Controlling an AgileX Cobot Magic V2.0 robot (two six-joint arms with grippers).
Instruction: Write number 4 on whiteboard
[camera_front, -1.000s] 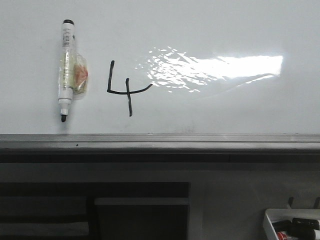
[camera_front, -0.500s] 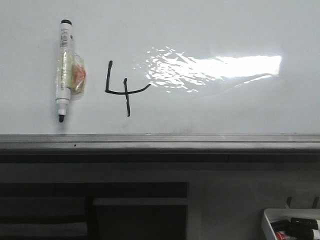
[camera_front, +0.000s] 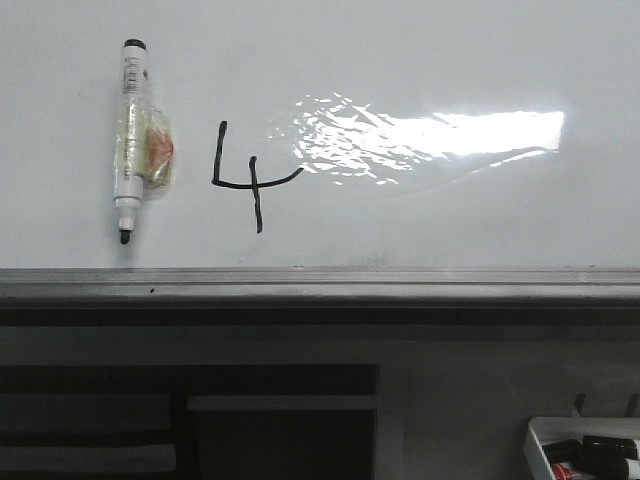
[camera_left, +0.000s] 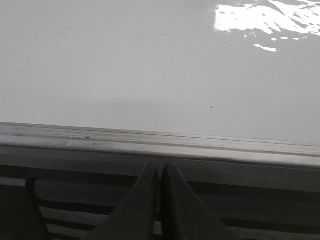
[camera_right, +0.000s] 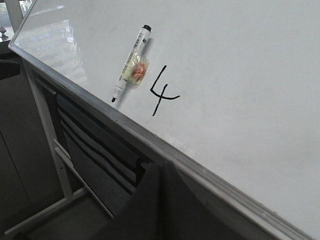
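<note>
Since a second earlier nothing had changed: the number 4 (camera_front: 250, 178) stood complete on the whiteboard (camera_front: 420, 60) beside the stuck marker pen (camera_front: 129, 140), left gripper (camera_left: 160, 172) and right gripper (camera_right: 161, 170) both clenched empty below the edge rail (camera_front: 320, 285).

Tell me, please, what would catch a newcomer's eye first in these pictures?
Probably the number 4, drawn in thin black strokes on the whiteboard left of centre. Just left of it a white-barrelled marker sits upright on the board, tip down. To the right, a bright patch of glare spreads across the glossy surface.
</note>
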